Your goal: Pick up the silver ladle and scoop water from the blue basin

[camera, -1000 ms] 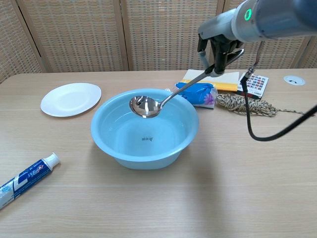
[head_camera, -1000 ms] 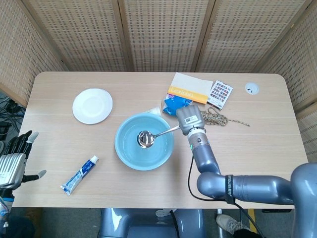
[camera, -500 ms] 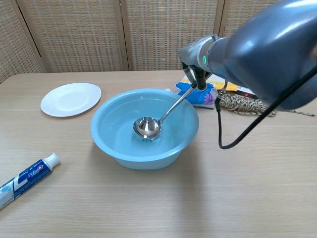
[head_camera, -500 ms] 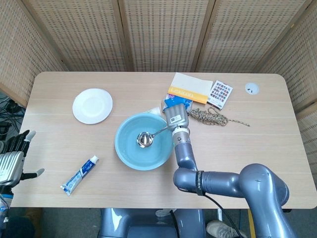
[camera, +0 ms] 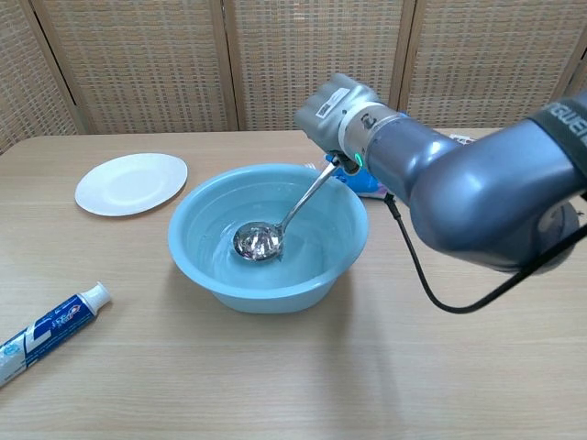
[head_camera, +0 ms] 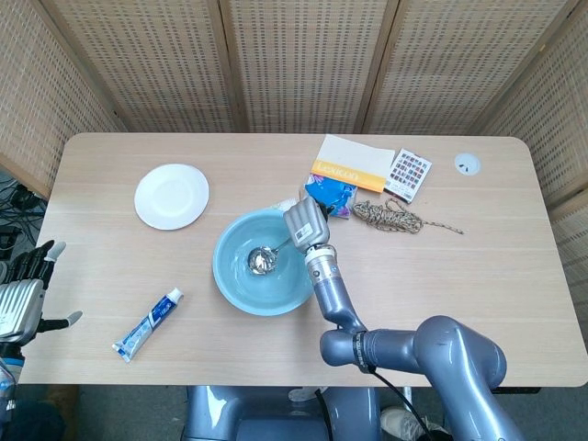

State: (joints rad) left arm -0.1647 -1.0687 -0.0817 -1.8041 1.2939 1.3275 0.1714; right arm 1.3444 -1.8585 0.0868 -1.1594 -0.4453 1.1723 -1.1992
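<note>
A: Status of the ladle [camera: 260,242]?
B: Right robot hand [head_camera: 306,223] grips its handle; the cup has dropped from above the rim into the basin [camera: 206,266] water. Scooping under way.
A: Left robot hand [head_camera: 26,296]?
B: Spread, idle off the worktop.

The wooden table [head_camera: 478,276] carries a blue basin [head_camera: 234,285], white plate [head_camera: 171,196], toothpaste tube [head_camera: 147,323], booklet [head_camera: 354,163] and twine [head_camera: 400,219].

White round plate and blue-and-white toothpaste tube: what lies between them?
Only bare wooden table separates the white round plate from the blue-and-white toothpaste tube, as the head view shows.
</note>
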